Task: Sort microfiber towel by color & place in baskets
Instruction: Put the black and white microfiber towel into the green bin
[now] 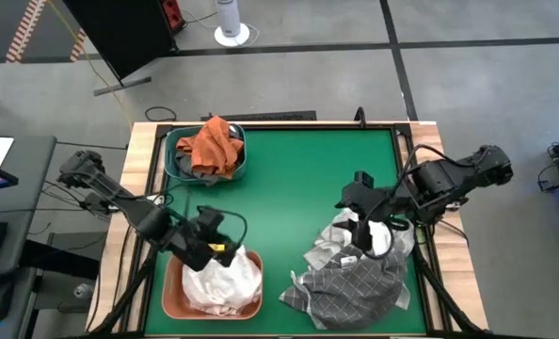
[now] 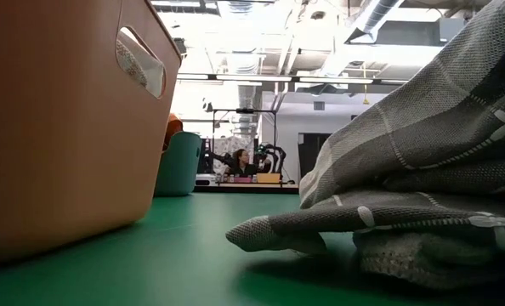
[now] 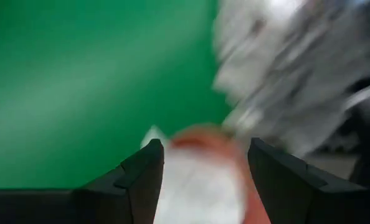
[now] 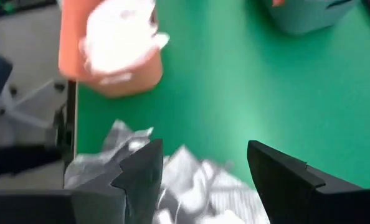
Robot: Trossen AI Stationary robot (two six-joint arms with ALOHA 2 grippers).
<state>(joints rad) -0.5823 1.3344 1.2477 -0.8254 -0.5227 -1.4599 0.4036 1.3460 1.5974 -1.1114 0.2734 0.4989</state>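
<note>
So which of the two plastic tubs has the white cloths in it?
The salmon orange plastic tub, at the table's near left corner, holds the white cloths. The teal plastic tub behind it holds a rust orange cloth instead.

Green mat [image 1: 298,198]: open through the middle, between the tubs on the left and the towel heap on the right.
Teal tub [image 1: 178,160]: far left corner, orange towels [image 1: 212,146] mounded above its rim.
Salmon tub [image 1: 171,294]: near left corner, white towels [image 1: 225,281] heaped inside; left gripper [image 1: 215,247] over its far edge.
Grey towel heap [image 1: 355,278]: fills near right corner; right gripper [image 1: 366,235] above it.
</note>
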